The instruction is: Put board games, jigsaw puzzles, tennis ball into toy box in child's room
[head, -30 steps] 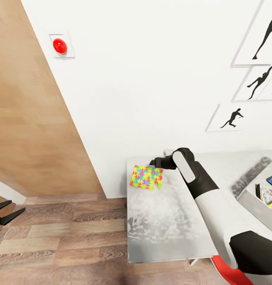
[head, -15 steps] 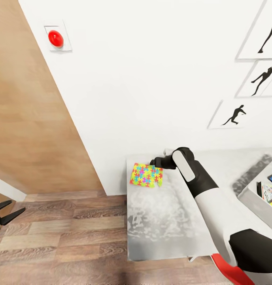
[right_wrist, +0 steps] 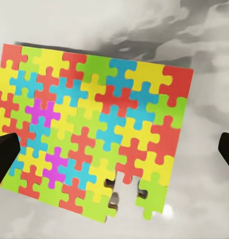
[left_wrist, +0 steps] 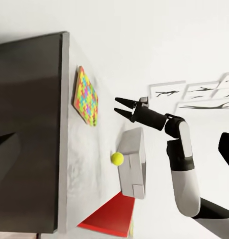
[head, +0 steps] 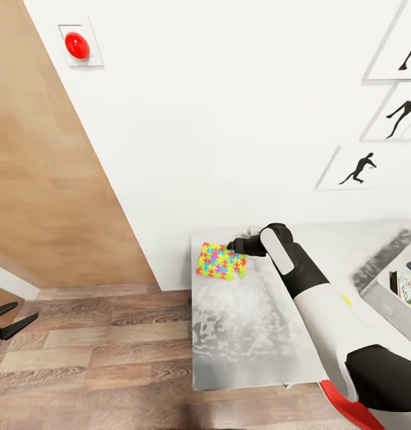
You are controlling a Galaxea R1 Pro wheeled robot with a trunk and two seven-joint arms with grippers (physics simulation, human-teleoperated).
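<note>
A multicoloured jigsaw puzzle (head: pixel 220 261) lies flat near the far left corner of the light grey table (head: pixel 247 340). My right gripper (head: pixel 232 245) hovers just above its far edge, open. In the right wrist view the puzzle (right_wrist: pixel 94 134) lies between the two spread black fingertips (right_wrist: pixel 4 157), which do not touch it. The left wrist view shows the puzzle (left_wrist: pixel 87 97), the open right gripper (left_wrist: pixel 116 105), the tennis ball (left_wrist: pixel 117 158) and the grey toy box (left_wrist: pixel 133 164) beside it. In the head view the toy box (head: pixel 385 301) holds printed game boxes (head: pixel 407 291). My left gripper (head: pixel 5 319) hangs open over the floor.
A white wall with black silhouette pictures (head: pixel 356 170) and a red round button (head: pixel 77 46) runs behind the table. A wooden door panel (head: pixel 44 179) stands to the left. A red chair (head: pixel 343 409) sits at the table's near edge. Wood-plank floor (head: pixel 92 352) lies left of the table.
The whole head view has shifted slightly, so the camera moved. The right gripper still hovers open over the puzzle. A sliver of the tennis ball now shows beside the right forearm.
</note>
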